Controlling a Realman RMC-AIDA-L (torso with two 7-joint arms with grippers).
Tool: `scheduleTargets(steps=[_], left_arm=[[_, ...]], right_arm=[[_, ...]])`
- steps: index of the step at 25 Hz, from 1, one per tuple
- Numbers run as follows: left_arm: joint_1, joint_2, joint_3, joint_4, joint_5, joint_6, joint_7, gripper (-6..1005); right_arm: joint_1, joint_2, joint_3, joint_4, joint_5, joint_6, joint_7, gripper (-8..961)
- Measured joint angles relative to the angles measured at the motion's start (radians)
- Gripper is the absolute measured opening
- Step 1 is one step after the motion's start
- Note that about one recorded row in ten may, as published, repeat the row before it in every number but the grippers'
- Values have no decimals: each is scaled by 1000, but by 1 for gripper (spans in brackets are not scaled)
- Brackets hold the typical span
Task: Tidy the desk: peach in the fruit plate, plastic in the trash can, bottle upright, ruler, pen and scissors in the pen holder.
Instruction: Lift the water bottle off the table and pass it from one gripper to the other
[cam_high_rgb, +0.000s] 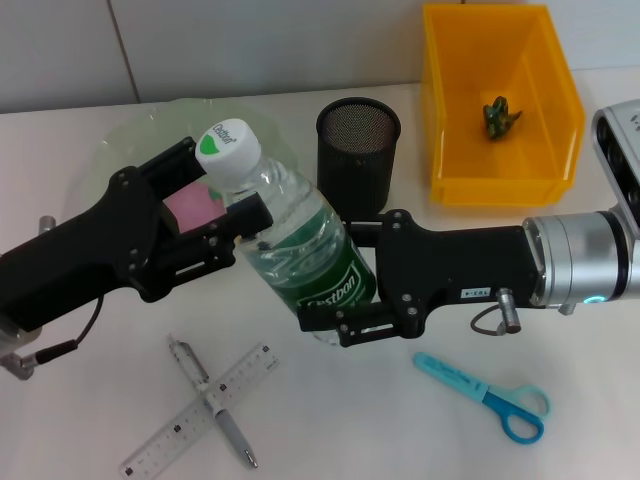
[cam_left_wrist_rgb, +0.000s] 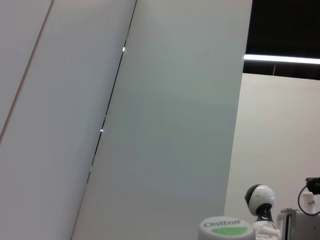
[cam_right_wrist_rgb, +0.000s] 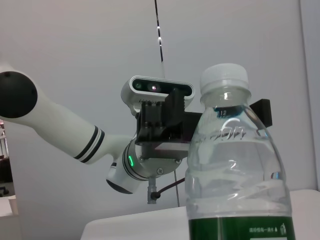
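A clear water bottle (cam_high_rgb: 300, 250) with a green label and a white cap is held off the table, tilted, cap toward the far left. My right gripper (cam_high_rgb: 352, 278) is shut on its labelled lower body. My left gripper (cam_high_rgb: 226, 188) sits at the bottle's shoulder just under the cap; a pink patch (cam_high_rgb: 193, 207) shows inside it, and I cannot tell what it is. The bottle is in the right half of the right wrist view (cam_right_wrist_rgb: 235, 165), and its cap (cam_left_wrist_rgb: 225, 229) shows in the left wrist view. The ruler (cam_high_rgb: 160, 445) and pen (cam_high_rgb: 240, 440) lie crossed at the front left. The blue scissors (cam_high_rgb: 490, 395) lie at the front right.
A black mesh pen holder (cam_high_rgb: 358, 140) stands behind the bottle. A yellow bin (cam_high_rgb: 500, 170) at the back right holds a green scrap of plastic (cam_high_rgb: 500, 116). A pale translucent plate (cam_high_rgb: 135, 135) lies at the back left, partly under my left arm.
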Motion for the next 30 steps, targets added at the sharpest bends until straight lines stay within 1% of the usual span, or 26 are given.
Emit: scheduleTargets(steps=[30], left_arm=[[-6,0,0,-2,-1,8,9,788]], right_arm=[[0,1,-15,1,0,6,7,772]])
